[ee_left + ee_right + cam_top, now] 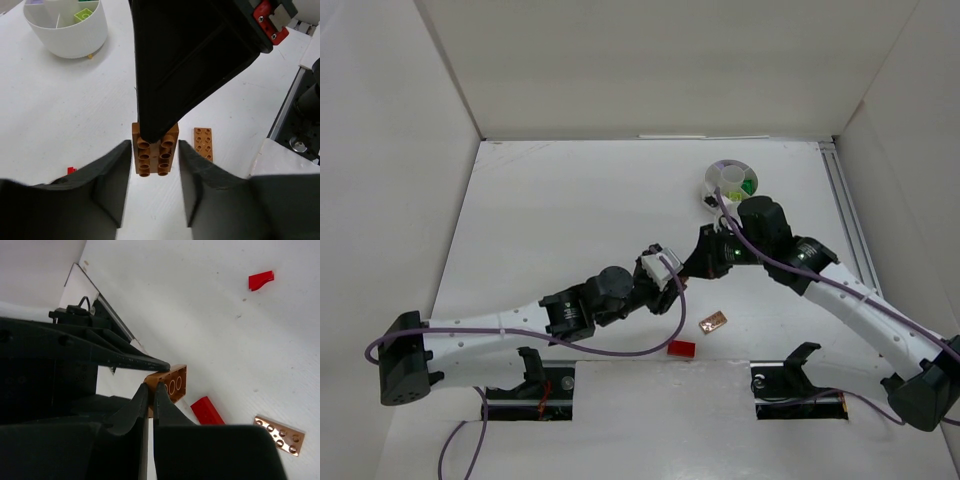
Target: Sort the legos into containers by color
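Brick [154,155] sits between opening left jaws, right jaws closed against its edge.

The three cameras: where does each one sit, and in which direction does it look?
Top external: fixed above and behind, looking down on the table; left arm and right arm show.
Left wrist: on the left arm, looking along the left tool at the orange-brown brick between its jaws.
Right wrist: on the right arm, looking past the shut right tool at that brick.
Shared: both wrist views show the flat orange plate.
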